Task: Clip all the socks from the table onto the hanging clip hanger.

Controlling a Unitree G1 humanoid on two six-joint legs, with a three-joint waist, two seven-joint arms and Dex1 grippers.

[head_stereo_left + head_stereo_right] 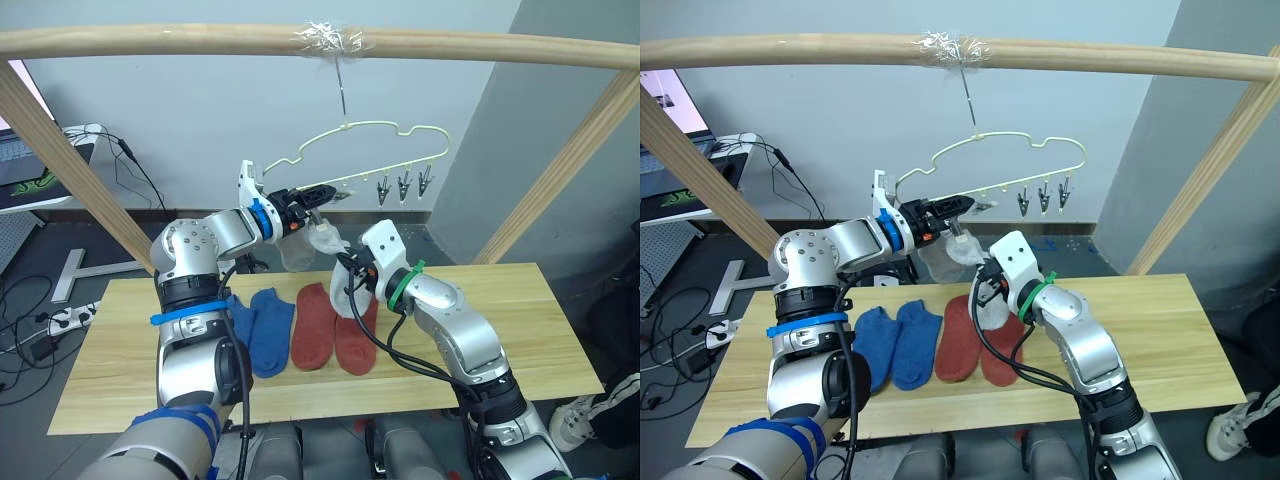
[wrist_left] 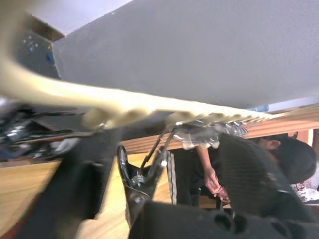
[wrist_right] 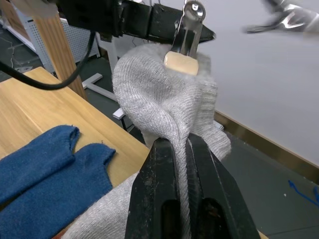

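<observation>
a soft light grey knit ankle sock (image 3: 169,107) hangs up by the thin pale cream wire clip hanger (image 1: 370,140), its top edge under a small metal clip (image 3: 185,35) with a cream pad, and that clip appears to bite the knit. so the step in hand looks like the fastening of a grey sock at the left group of clips. the next move, as i judge it, calls for a check that the clip holds, then a gentle release of the fabric.

the right gripper (image 3: 185,149) has its two black fingers pressed together on a fold of this grey sock just below the clip. the left gripper (image 1: 312,195) reaches to the same clip from the side; whether its fingers are apart or together i cannot tell.

below, on the wide light wood plank table (image 1: 520,330), lie two blue socks (image 1: 260,325) side by side and two rust-red socks (image 1: 325,335) just beside them. another grey piece droops near the right gripper.
</observation>
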